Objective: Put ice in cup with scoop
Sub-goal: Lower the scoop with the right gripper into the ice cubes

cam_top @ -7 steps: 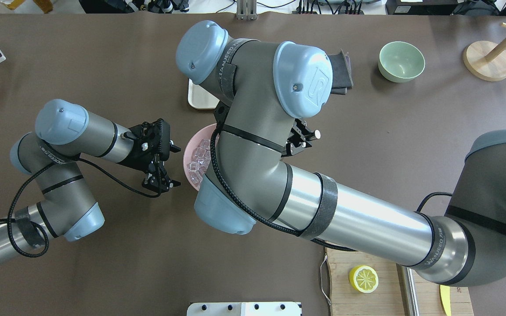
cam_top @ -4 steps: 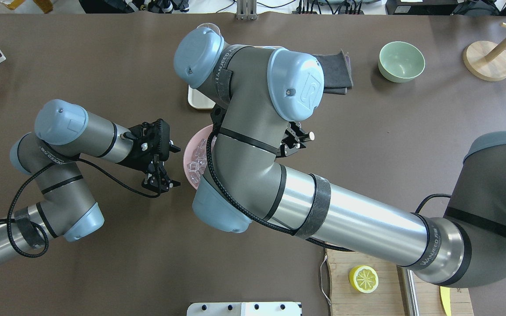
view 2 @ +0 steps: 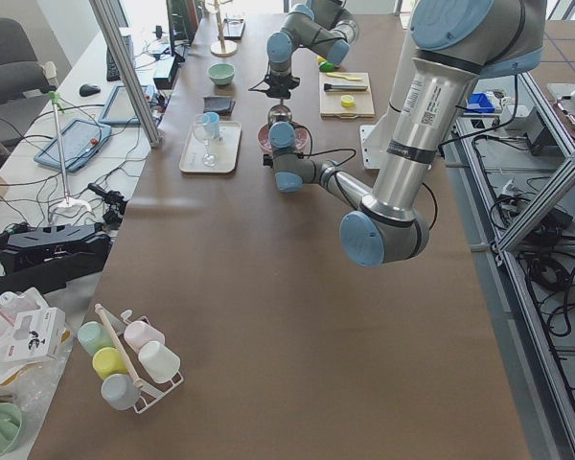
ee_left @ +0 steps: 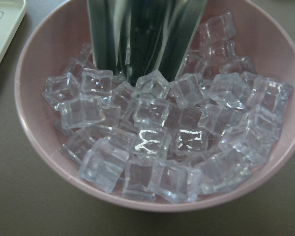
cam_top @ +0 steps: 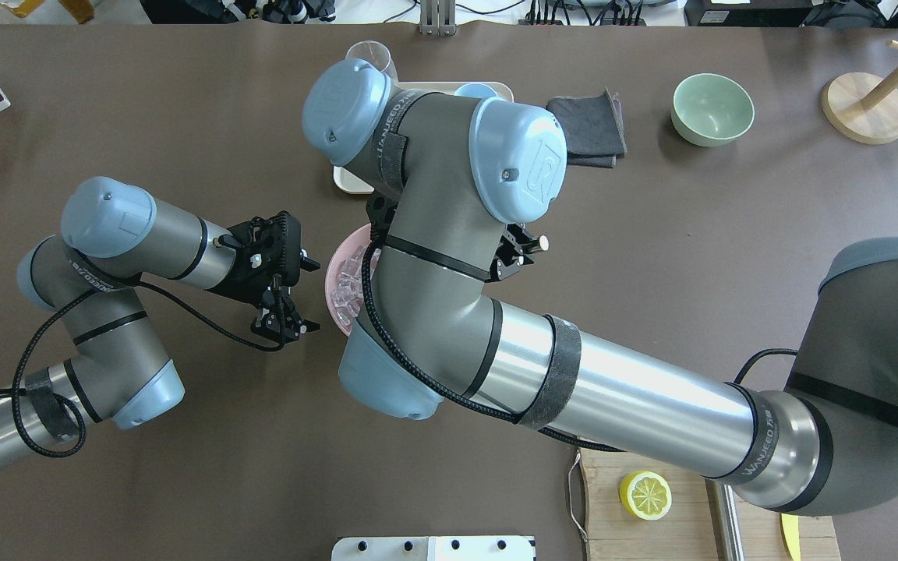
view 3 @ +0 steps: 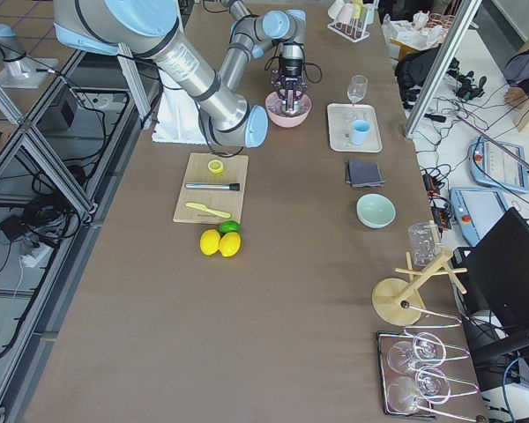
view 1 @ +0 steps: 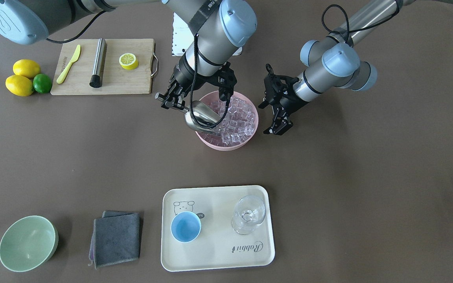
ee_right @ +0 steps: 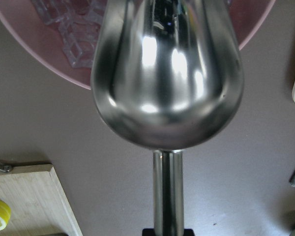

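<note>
The silver scoop [view 1: 201,114] is tilted steeply, its mouth pushed into the clear ice cubes [view 1: 238,118] that fill a pink bowl [view 1: 226,144]. My right gripper [view 1: 173,103] is shut on the scoop's bar handle. The right wrist view shows the trough's rounded back [ee_right: 167,73] and the handle [ee_right: 168,191]. The left wrist view shows the scoop [ee_left: 147,34] standing in the ice [ee_left: 152,142]. My left gripper [view 1: 279,114] is open and empty beside the bowl. The light blue cup [view 1: 186,226] stands empty on a cream tray [view 1: 218,251].
A clear stemmed glass [view 1: 249,214] stands on the tray next to the cup. A grey cloth [view 1: 116,237] and a pale green bowl [view 1: 28,243] lie further along. A cutting board [view 1: 108,82] holds a steel cylinder [view 1: 98,63], a knife and a lemon half.
My right arm has shifted toward the pink bowl, uncovering the tray, the cup and the glass in the overhead view. The left arm has not moved.
</note>
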{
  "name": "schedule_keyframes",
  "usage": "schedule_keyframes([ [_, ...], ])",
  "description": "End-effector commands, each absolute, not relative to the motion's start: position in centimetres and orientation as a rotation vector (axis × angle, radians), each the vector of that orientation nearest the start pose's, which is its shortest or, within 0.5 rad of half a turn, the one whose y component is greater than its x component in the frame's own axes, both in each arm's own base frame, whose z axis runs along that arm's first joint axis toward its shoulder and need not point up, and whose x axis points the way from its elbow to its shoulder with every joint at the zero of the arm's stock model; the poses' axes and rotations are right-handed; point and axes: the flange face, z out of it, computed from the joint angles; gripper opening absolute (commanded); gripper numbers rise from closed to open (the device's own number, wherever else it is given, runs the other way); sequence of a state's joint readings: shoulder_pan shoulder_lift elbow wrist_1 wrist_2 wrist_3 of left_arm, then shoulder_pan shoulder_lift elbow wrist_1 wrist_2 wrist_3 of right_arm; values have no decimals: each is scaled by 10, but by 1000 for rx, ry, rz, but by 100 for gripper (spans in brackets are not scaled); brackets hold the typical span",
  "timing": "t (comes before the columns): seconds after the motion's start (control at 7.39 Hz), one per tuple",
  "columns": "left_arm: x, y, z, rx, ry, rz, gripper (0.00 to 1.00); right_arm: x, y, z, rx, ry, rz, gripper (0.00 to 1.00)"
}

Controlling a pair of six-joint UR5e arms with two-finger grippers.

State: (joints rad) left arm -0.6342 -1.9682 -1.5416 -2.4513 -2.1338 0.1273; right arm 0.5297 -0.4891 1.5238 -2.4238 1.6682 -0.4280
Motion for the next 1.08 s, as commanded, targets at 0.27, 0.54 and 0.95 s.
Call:
schedule_keyframes([
  [0.27,470,-445,347,992,997,1247,99,-553,-450,118,268,-194,-1477,0],
  [0.54,470,-445,347,992,997,1247,99,-546,-445,129,325,-218,-1473,0],
  [0.95,470,-446,347,994,996,1246,99,-543,-443,166,422,-253,-1470,0],
])
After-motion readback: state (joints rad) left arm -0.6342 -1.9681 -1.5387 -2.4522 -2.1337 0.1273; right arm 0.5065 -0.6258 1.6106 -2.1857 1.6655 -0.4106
